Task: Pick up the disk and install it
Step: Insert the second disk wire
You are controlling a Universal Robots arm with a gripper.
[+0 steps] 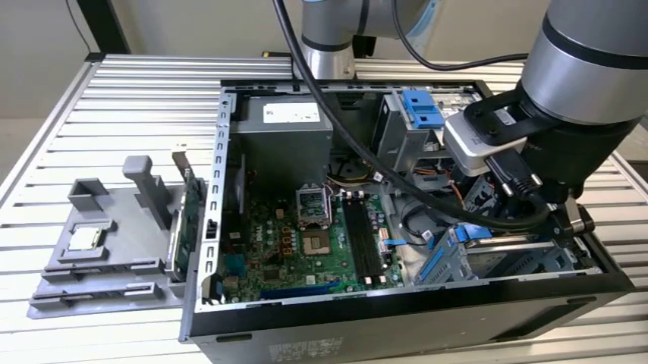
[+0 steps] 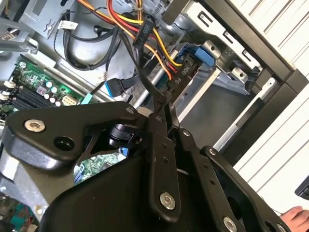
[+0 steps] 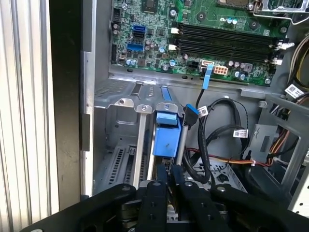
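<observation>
Disk in its bay, pincer just above

The pincer (image 3: 169,181), fingers together, sits over the disk (image 3: 166,135), upright in the computer case's (image 1: 405,326) bay; probably stiff, heavyish, shock-sensitive; best held by its blue rail.

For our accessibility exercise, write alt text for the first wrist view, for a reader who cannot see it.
The robot's black hand reaches into an open computer case, its fingertips close together at the end of a blue-railed disk standing on edge in a silver metal drive cage. Beyond lie the green motherboard and loose black cables.
</observation>
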